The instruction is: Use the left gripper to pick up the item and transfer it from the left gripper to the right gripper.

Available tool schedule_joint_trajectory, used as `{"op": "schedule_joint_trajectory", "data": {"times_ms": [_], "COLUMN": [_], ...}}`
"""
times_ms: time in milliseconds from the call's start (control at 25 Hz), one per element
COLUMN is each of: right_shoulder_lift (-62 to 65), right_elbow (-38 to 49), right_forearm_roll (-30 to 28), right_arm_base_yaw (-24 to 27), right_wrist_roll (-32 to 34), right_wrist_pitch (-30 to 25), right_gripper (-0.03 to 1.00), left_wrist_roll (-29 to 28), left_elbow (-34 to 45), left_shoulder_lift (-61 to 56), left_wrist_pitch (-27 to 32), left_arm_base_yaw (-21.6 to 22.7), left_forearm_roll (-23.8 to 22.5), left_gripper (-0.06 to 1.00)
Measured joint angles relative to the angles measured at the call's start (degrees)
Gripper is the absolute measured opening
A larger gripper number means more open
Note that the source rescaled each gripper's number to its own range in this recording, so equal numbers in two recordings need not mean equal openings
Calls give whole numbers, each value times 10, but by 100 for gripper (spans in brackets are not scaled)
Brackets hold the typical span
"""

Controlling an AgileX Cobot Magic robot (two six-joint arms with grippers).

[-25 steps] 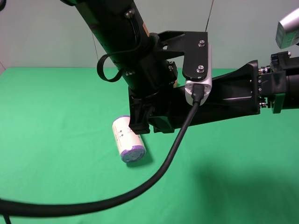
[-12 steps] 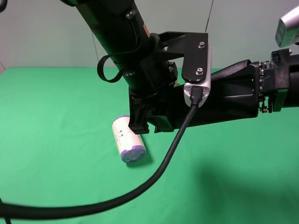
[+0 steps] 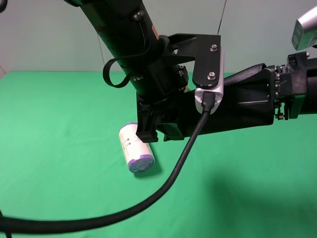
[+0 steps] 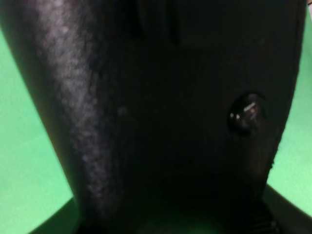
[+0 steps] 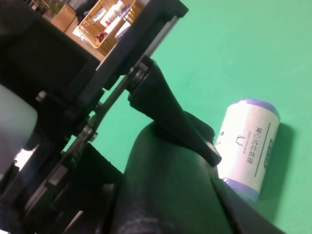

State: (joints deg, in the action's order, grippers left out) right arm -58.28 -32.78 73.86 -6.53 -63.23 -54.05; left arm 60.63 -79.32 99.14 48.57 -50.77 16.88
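green table [image 3: 59, 124]; left claw [image 3: 148, 135] clamps case [image 4: 122, 122]; basket [image 5: 91, 23] holds bottles [image 5: 115, 9].

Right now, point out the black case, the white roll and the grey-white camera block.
black case [image 3: 247, 99], exterior high view, on its broad side.
white roll [image 3: 134, 148], exterior high view, middle of its white wrapper.
camera block [image 3: 219, 90], exterior high view, grey-white shell beside the cable plug.

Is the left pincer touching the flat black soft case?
Touching. The right wrist view shows a finger of the left pincer pressed against the flat black soft case, with no gap.
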Motion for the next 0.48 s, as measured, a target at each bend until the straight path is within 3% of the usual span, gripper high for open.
{"op": "schedule_joint_trajectory", "data": {"times_ms": [80,120,160,240,280,400,480], "right_shoulder_lift": [0,0,0,-1,-1,-1,-1], "right_elbow": [0,0,0,1,1,1,1], "right_forearm_roll": [1,0,-8,-15,-15,-15,-15], "right_arm_base_yaw": [0,0,0,0,0,0,0], "right_wrist_roll": [0,-1,-1,-1,-1,-1,-1], "right_wrist_pitch": [-1,-1,2,12,12,12,12], "right_gripper": [10,9,2,3,3,3,3], "left_wrist_roll": [-3,-13,-28,-53,-62,-69,-72], "left_elbow": [0,0,0,0,0,0,0], "left_shoulder_lift": [-1,-1,-2,-6,-7,-8,-8], "left_wrist_pitch": [0,-2,-6,-8,-8,-6,-4], "left_arm_base_yaw": [0,0,0,0,0,0,0], "left_forearm_roll": [0,1,5,7,6,-1,-4], "left_gripper": [1,10,26,69,79,95,98]}}
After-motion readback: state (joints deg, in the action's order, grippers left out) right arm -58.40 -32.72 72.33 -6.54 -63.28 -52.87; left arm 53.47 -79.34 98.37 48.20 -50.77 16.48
